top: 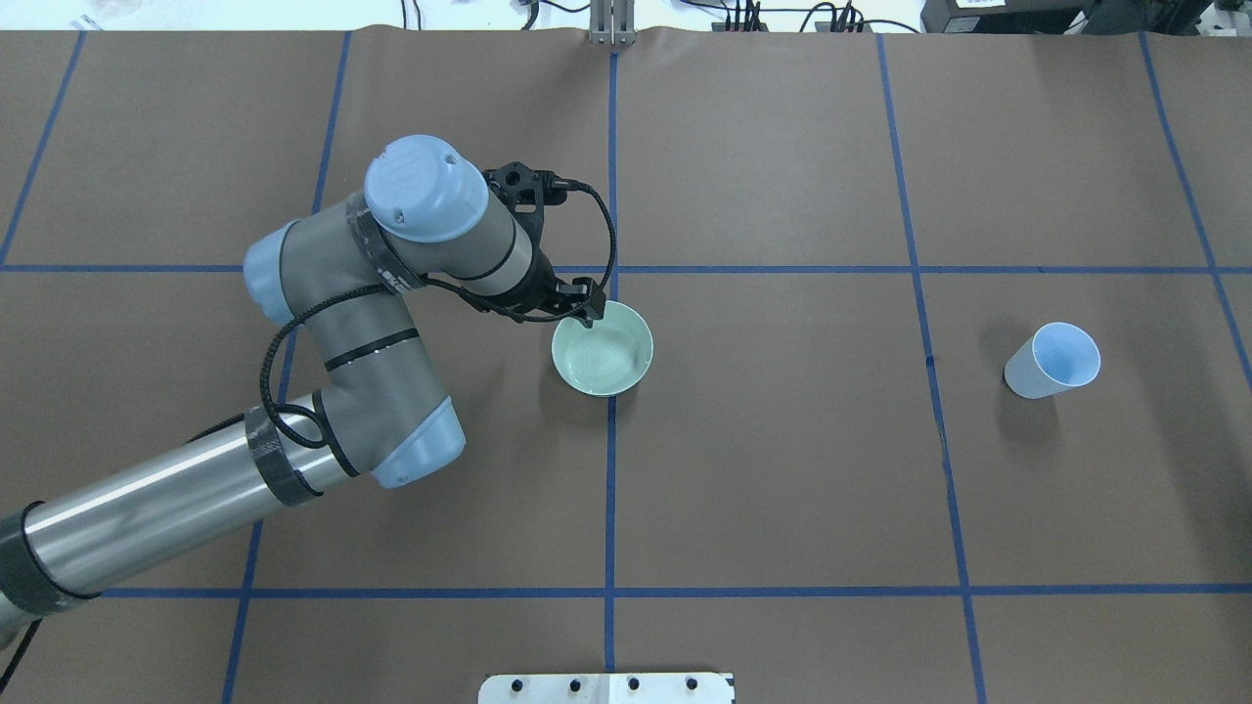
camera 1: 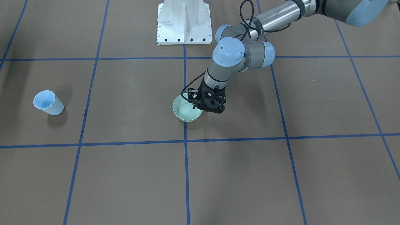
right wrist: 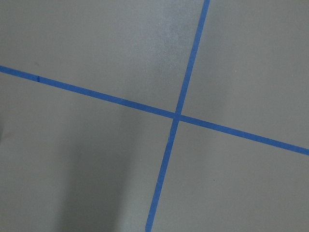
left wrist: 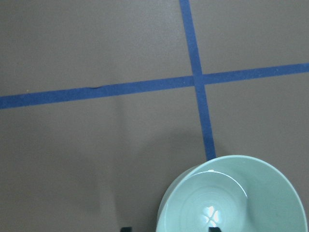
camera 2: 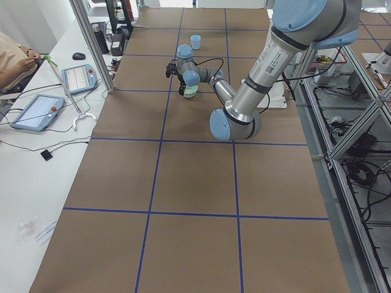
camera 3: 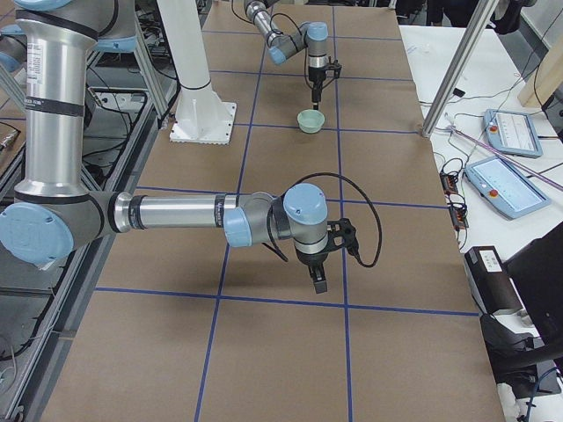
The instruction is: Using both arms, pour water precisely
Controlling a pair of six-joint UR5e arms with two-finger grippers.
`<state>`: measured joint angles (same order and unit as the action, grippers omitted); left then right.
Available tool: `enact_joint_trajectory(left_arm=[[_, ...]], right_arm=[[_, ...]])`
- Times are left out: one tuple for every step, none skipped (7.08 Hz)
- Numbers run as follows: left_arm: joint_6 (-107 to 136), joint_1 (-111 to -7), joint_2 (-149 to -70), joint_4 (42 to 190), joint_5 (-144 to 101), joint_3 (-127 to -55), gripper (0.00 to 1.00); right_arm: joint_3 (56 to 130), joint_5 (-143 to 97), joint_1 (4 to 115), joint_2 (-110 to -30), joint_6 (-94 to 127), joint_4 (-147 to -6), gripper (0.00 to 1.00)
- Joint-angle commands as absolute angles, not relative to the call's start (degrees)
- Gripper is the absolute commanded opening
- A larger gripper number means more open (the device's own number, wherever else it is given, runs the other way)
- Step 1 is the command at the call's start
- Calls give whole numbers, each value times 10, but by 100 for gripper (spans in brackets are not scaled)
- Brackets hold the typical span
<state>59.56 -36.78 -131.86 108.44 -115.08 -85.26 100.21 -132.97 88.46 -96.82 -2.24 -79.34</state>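
The pale green bowl (top: 626, 332) stands at the table's middle on a blue tape line. It also shows in the front view (camera 1: 181, 109) and the left wrist view (left wrist: 260, 193). The water (left wrist: 211, 212) lies in it as faint ripples and white glints. My left gripper (top: 587, 318) hangs straight down at the bowl's rim, jaws apart, one fingertip (left wrist: 214, 228) inside the bowl and one outside. The light blue cup (top: 1051, 360) stands far to the right, apart from both arms. My right gripper (camera 3: 317, 280) shows only in the exterior right view, hanging low over bare table; I cannot tell whether it is open or closed.
The white bolted pedestal (camera 1: 184, 22) stands at the robot's edge of the table. The brown table (top: 782, 489) carries a grid of blue tape. Side benches hold tablets (camera 2: 36, 111), and a person (camera 2: 15, 58) sits there.
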Motion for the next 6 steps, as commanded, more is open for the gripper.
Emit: enact_joint_trajectory(left_arm=[[474, -435, -1258, 976, -1191, -951, 100], [390, -471, -1203, 933, -1193, -1009, 100], [331, -526, -1142, 921, -1191, -1051, 100], [238, -574, -1088, 921, -1192, -1067, 100], [128, -627, -1052, 919, -1194, -1064, 100], [62, -678, -1012, 925, -1196, -1064, 100]], right_arm=[[1008, -1349, 882, -966, 29, -779, 100], [1013, -1358, 877, -966, 84, -751, 100], [1016, -1361, 867, -972, 151, -711, 100], [1027, -1361, 849, -978, 210, -688, 100], [1060, -1358, 828, -990, 266, -687, 100], [1090, -1353, 806, -999, 318, -686, 100]])
